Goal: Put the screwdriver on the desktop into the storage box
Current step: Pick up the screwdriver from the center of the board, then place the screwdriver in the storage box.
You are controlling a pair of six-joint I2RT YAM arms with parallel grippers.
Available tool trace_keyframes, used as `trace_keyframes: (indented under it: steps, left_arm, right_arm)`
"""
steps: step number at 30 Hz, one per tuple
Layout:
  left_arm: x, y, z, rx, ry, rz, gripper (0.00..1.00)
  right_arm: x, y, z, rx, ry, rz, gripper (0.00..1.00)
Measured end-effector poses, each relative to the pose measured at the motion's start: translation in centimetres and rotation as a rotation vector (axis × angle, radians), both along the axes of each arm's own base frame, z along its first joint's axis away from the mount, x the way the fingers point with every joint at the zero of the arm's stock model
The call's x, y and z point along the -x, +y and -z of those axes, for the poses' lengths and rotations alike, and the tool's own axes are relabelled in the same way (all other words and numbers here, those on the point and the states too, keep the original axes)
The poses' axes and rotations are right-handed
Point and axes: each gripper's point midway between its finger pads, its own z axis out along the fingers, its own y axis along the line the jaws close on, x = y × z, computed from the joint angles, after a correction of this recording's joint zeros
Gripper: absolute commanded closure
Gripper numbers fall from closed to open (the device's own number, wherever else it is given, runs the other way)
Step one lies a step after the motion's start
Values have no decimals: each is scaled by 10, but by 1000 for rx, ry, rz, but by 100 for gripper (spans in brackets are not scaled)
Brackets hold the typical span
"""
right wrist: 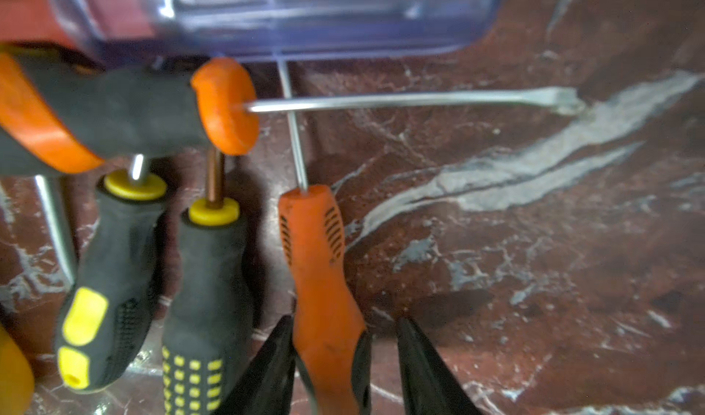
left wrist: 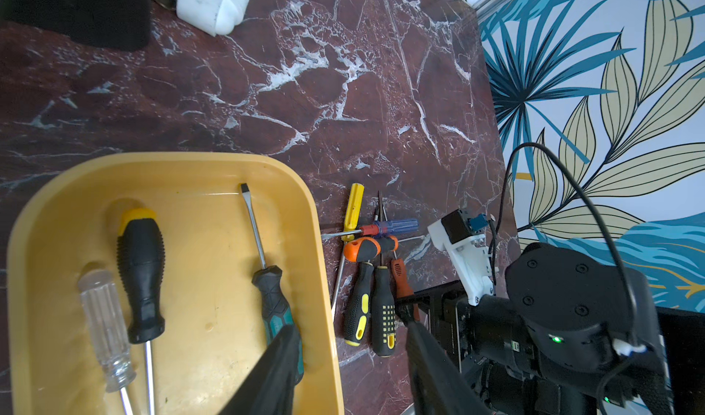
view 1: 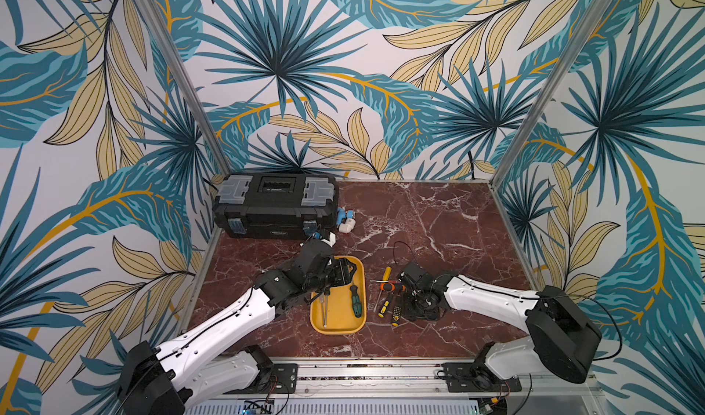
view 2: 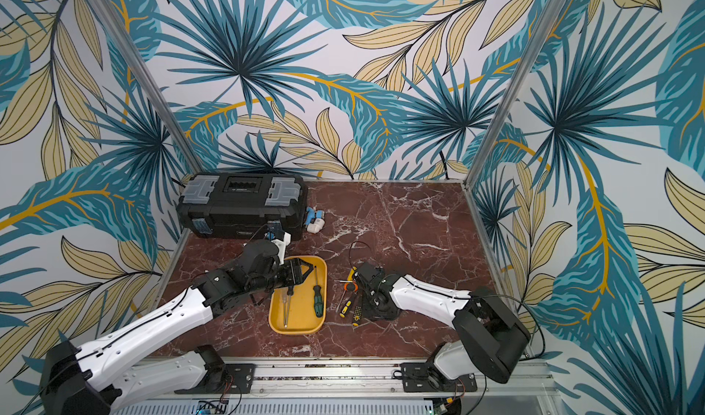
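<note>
Your right gripper is straddling the handle of the slim orange screwdriver crosswise, jaws parted; the left gripper is hanging open.

Legible text — none.
Black toolbox: lid plate and front badge carry lettering, too small to read.
White pipe fitting: printed code patch — blurred, unreadable.
Screwdriver handles: no markings made out.

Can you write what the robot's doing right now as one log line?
left gripper: open, empty, over storage box | right gripper: open, straddling slim orange screwdriver on desktop
</note>
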Motion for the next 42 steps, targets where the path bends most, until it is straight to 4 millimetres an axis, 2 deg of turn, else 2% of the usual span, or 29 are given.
trace_keyframes:
  steps: [5, 9, 12, 21, 27, 31, 33, 35, 39, 42]
  left_arm:
    - [1, -2, -1, 9, 1, 9, 50]
    - [2, -3, -1, 13, 5, 16, 50]
    - [2, -4, -1, 16, 6, 21, 50]
    - [4, -8, -2, 29, 11, 38, 50]
    - [4, -9, -2, 32, 12, 45, 49]
    - [6, -15, -7, 62, 7, 71, 49]
    - [6, -24, -18, 115, -12, 106, 49]
    - [7, -36, -34, 198, -46, 152, 48]
    - [16, -58, -77, 405, -138, 262, 45]
    - [26, -66, -113, 538, -214, 340, 42]
  right_arm:
    - [-1, -5, 1, 23, -1, 13, 80]
    - [-2, -7, -1, 32, -11, 17, 84]
    - [-3, -17, -5, 67, -30, 30, 87]
    - [-21, -51, -39, 92, -127, 139, 93]
    - [-31, -58, -65, 112, -175, 145, 100]
    - [-34, -56, -90, 66, -242, 126, 100]
    - [-35, -48, -112, -5, -309, 93, 100]
    - [-36, -32, -135, -120, -377, 46, 100]
    - [-34, 20, -196, -475, -518, -72, 100]
    - [-31, 55, -241, -735, -600, -153, 100]
